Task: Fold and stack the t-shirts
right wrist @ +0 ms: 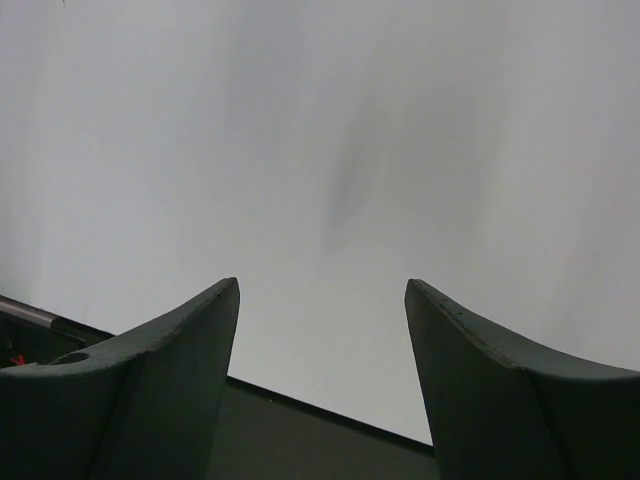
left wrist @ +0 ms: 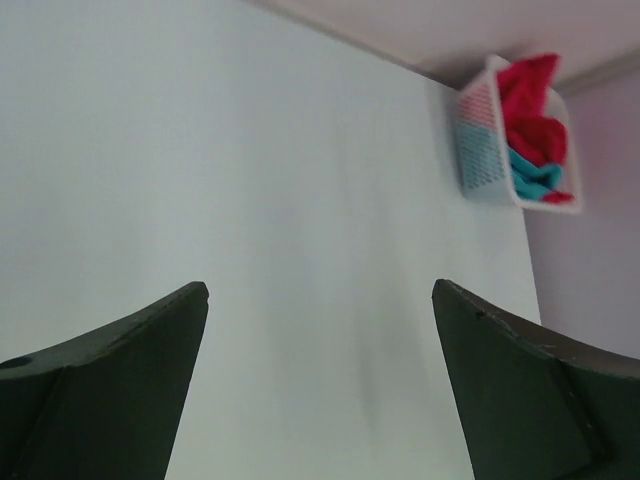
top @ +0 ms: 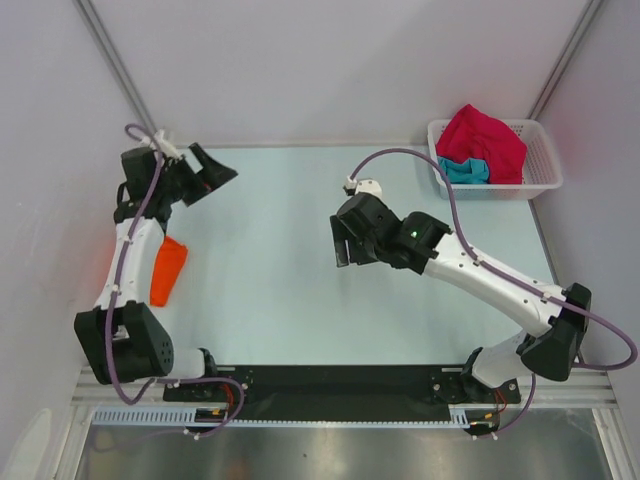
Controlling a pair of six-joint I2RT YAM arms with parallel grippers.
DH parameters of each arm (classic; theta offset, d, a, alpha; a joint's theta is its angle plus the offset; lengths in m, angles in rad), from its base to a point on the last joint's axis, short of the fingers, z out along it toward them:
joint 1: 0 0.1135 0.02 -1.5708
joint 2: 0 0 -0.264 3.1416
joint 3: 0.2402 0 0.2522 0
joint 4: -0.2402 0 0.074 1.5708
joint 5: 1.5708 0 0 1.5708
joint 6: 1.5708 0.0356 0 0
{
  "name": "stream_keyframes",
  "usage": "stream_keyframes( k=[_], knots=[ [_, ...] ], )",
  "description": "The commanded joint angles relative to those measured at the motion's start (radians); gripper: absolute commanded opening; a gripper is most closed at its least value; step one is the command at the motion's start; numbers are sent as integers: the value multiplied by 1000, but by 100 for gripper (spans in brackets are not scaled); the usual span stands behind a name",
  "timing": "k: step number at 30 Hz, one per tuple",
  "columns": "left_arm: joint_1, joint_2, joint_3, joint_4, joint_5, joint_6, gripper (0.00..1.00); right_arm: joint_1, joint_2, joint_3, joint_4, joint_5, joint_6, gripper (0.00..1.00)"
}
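Observation:
An orange t-shirt [top: 166, 270] lies bunched at the table's left edge, partly hidden under my left arm. A crimson-pink t-shirt [top: 482, 140] and a teal one [top: 465, 170] are piled in the white basket [top: 540, 172] at the back right; they also show in the left wrist view [left wrist: 530, 110]. My left gripper [top: 212, 172] is open and empty, raised near the back left. My right gripper [top: 346, 243] is open and empty over the table's middle. Its wrist view shows bare table and the dark strip at its edge.
The pale table [top: 270, 280] ends in a black strip [top: 340, 378] along the near edge, between the arm bases. Grey walls stand close behind and on both sides.

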Motion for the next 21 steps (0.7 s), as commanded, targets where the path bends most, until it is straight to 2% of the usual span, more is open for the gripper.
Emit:
stream_keyframes(
  k=[1, 3, 6, 8, 10, 11, 12, 15, 16, 17, 18, 21],
  knots=[
    [-187, -93, 127, -92, 220, 244, 99, 0, 15, -67, 97, -20, -2, 73],
    [-294, -129, 132, -129, 207, 304, 100, -2, 32, -77, 117, -30, 7, 73],
    [-365, -212, 81, -105, 120, 304, 100, 1, 20, -94, 172, -51, 26, 73],
    [-405, -271, 41, -86, 19, 319, 99, 3, 0, -107, 204, -73, 41, 73],
    [-509, -293, 55, -111, -61, 354, 100, 9, -15, -123, 250, -85, 49, 74],
    [-546, -299, 66, -123, -125, 373, 100, 18, -25, -130, 264, -87, 61, 73],
    [-608, -293, 76, -146, -153, 382, 99, 22, -38, -136, 293, -88, 67, 73],
    [-697, -261, 107, -207, -223, 423, 100, 41, -63, -158, 332, -91, 96, 74],
    [-722, -253, 110, -222, -249, 439, 100, 44, -69, -161, 333, -93, 99, 74],
    [-748, -244, 109, -255, -332, 465, 100, 46, -72, -160, 330, -88, 102, 75],
    [-803, -233, 104, -269, -368, 473, 100, 49, -83, -158, 326, -73, 102, 75],
    [-862, -236, 61, -284, -453, 462, 100, 52, -98, -144, 301, -10, 104, 77]
  ],
)
